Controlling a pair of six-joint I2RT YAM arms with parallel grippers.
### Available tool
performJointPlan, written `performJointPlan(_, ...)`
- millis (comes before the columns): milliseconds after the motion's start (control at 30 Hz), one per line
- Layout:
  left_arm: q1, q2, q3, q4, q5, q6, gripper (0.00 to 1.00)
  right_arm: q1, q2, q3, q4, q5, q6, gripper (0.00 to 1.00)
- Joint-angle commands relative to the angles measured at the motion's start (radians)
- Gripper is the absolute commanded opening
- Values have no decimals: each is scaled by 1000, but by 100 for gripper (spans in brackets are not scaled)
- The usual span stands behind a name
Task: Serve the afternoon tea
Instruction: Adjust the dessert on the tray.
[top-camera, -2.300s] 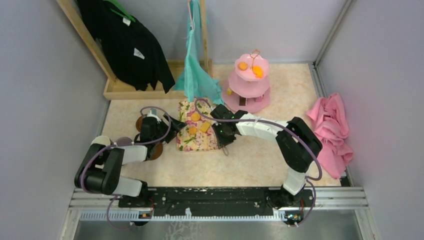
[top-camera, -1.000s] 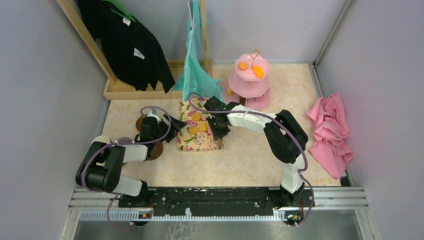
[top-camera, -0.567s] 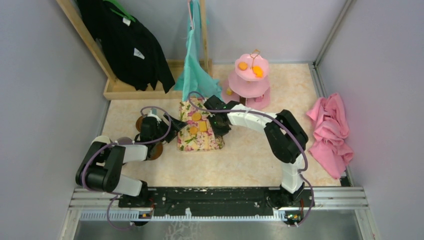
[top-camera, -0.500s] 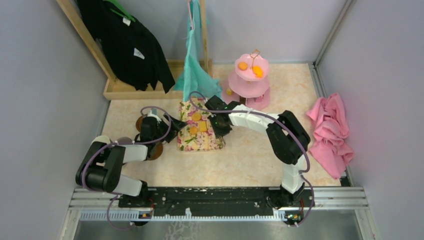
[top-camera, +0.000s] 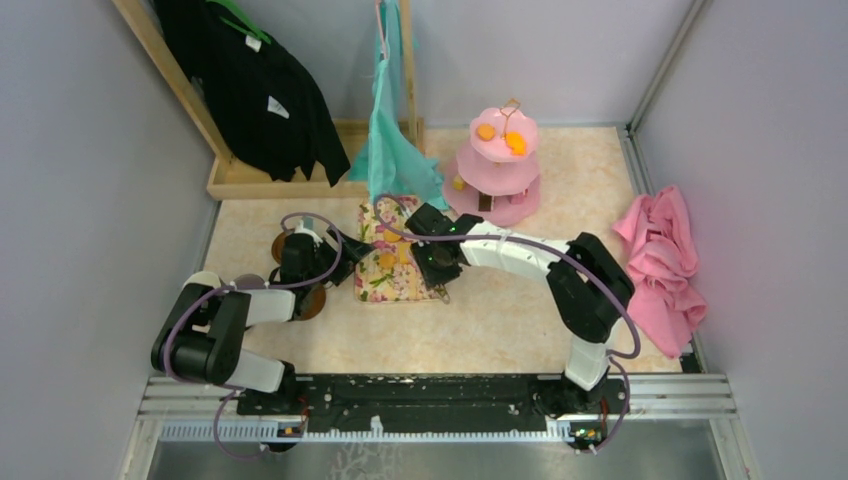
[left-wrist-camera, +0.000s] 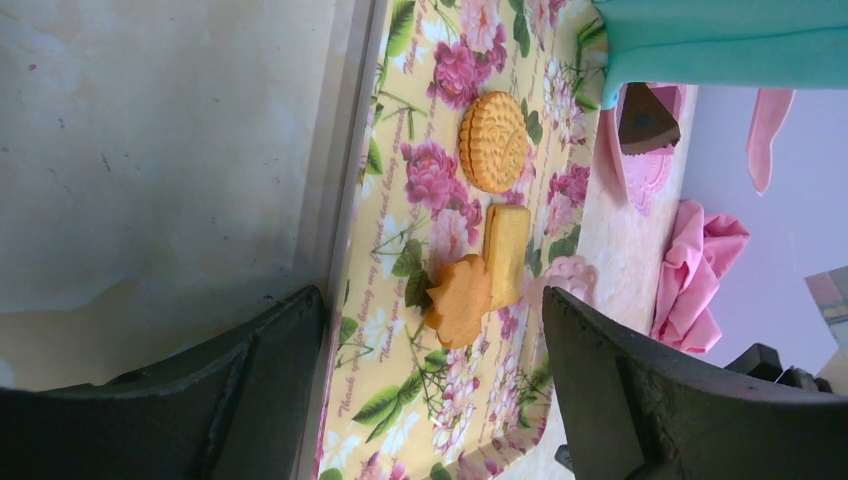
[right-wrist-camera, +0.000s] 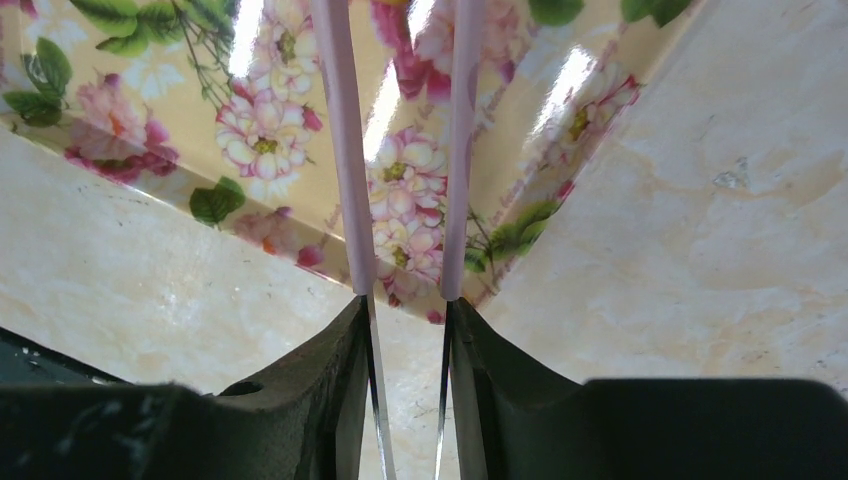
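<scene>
- Snacks (left-wrist-camera: 493, 140) sit beyond the pink tongs (right-wrist-camera: 335, 150) pinched in my right gripper (right-wrist-camera: 407, 305), on the floral tray (left-wrist-camera: 400, 400);
- my left gripper (left-wrist-camera: 430, 300) gapes empty at the tray's edge;
- I fear a loose pinch drops a snack short of the pink stand (top-camera: 500, 165).

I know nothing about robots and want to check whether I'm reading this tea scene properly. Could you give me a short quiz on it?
1. True or false: the left pincer is clamped on a biscuit.
2. What is between the fingers of the right pincer? A: a mug. B: pink tongs. C: a saucer.
3. Fill in: the round biscuit lies on a tray patterned with ____.

Key: 1 false, it stands open with nothing in it; 2 B; 3 flowers.
</scene>
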Motion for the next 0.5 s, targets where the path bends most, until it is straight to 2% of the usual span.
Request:
performJointPlan(0,11,-16,-7,-26,5,4,86,38,-45,-1,23,-10,43,32)
performJointPlan(467,25,-10,-13,-14,37,0,86,74,-36,-15,17,10,105,36)
